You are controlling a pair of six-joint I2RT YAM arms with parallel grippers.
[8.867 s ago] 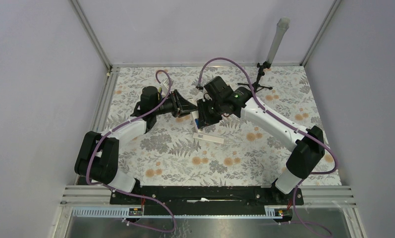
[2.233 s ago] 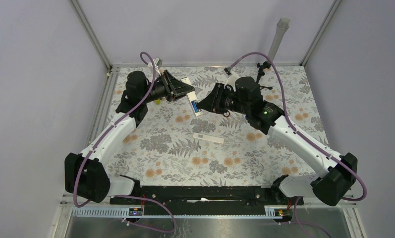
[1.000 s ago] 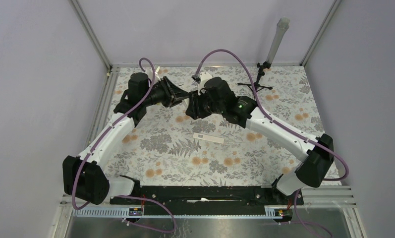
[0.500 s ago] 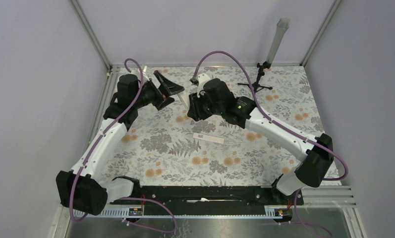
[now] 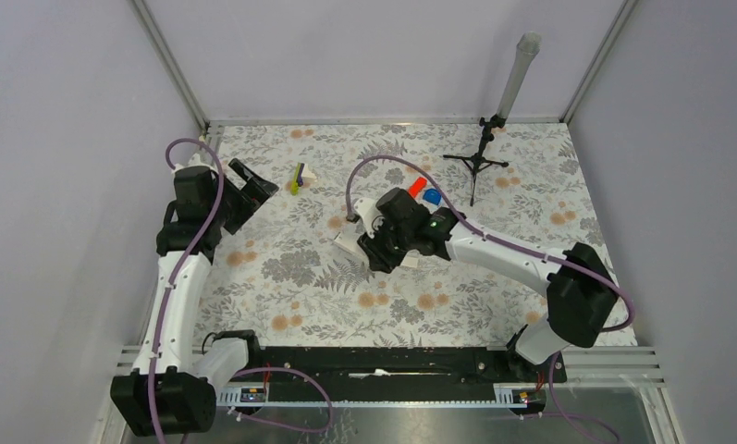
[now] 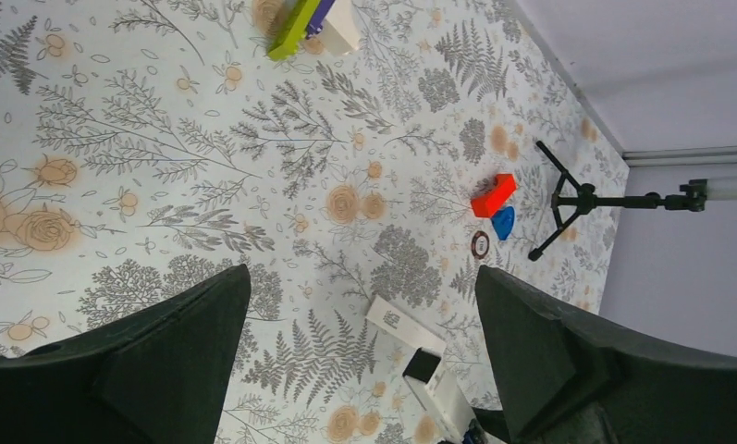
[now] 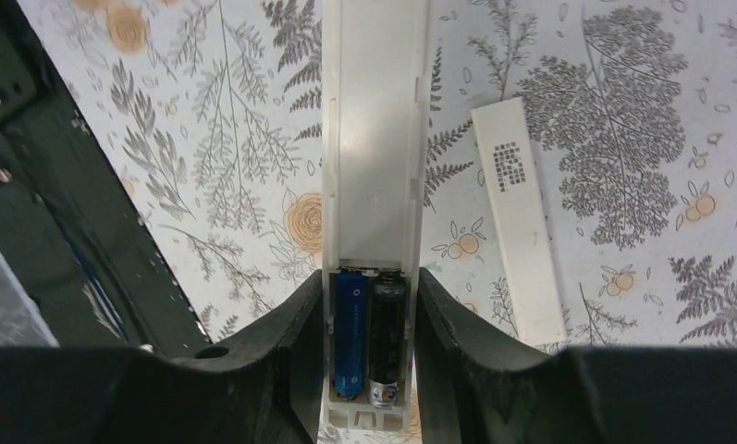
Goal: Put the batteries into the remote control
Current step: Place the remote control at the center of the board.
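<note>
The two batteries (image 7: 352, 333) lie side by side in the recess of the remote control (image 7: 374, 139), one blue and one mostly dark. They sit at the end of the recess that lies between the fingers (image 7: 295, 342) of the right gripper (image 7: 369, 277). That gripper is clamped on the sides of the white bar, gripping it across its width, and the rest of the recess stretches away from it bare. From above, the remote control (image 5: 348, 242) is near the middle of the table (image 5: 281, 296), sticking out to the left of the right gripper (image 5: 369, 242). I cannot tell whether it rests on the flowered cover or hangs just over it.

Just beside the remote control lies a flat white strip (image 7: 517, 217) with a small dark mark, apart from it.

Toward the far edge, right of the middle, a red block (image 5: 417, 188) and a blue half-round piece (image 5: 431, 197) sit close together, with a small ring (image 6: 480, 244) near them. A black tripod (image 5: 475, 166) stands by the far right corner. A small stack (image 5: 298, 178) of green, purple and white pieces lies near the far edge, left of the middle.

The left gripper (image 5: 251, 185) is over by the left edge, well apart from the remote control. Its fingers (image 6: 161, 370) are spread wide and hold nothing.
</note>
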